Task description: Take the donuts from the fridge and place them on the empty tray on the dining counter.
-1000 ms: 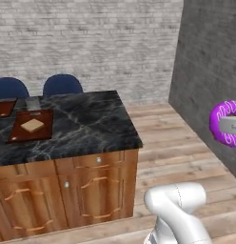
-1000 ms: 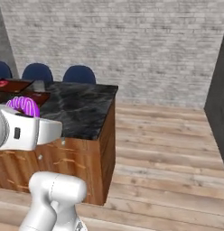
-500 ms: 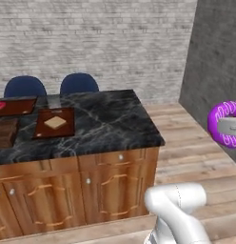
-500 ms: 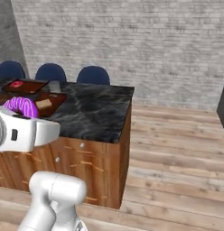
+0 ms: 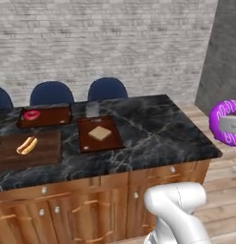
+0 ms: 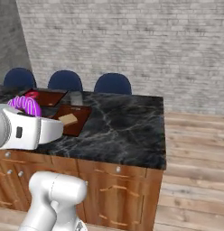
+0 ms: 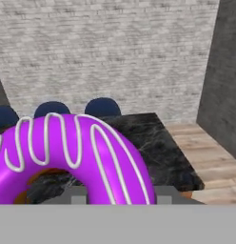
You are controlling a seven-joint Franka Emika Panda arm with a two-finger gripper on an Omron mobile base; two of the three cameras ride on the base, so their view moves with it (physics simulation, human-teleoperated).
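My gripper (image 5: 229, 125) is shut on a purple donut (image 5: 223, 119) with white stripes, held in the air to the right of the dining counter (image 5: 153, 138). The hand view has this donut (image 7: 72, 152) large and close, with the gripper (image 7: 121, 196) beneath it. From the right base view the purple donut (image 6: 24, 105) sits above my white hand, in front of the counter's left part. A red-pink donut (image 5: 32, 115) lies on the small dark reddish-brown tray (image 5: 55, 116) at the counter's back left. The fridge is out of view.
A larger wooden tray (image 5: 44, 152) carries a hot dog (image 5: 26, 145). Another tray (image 5: 86, 140) holds a tan square. Blue chairs (image 5: 106, 89) stand behind the counter. A tall dark grey wall (image 5: 224, 47) rises at the right, with wooden floor (image 6: 195, 171) beside the counter.
The whole picture has shifted, so the base has moved. The counter now sits further right and closer, and the trays have come into view. The purple donut stays in my gripper.
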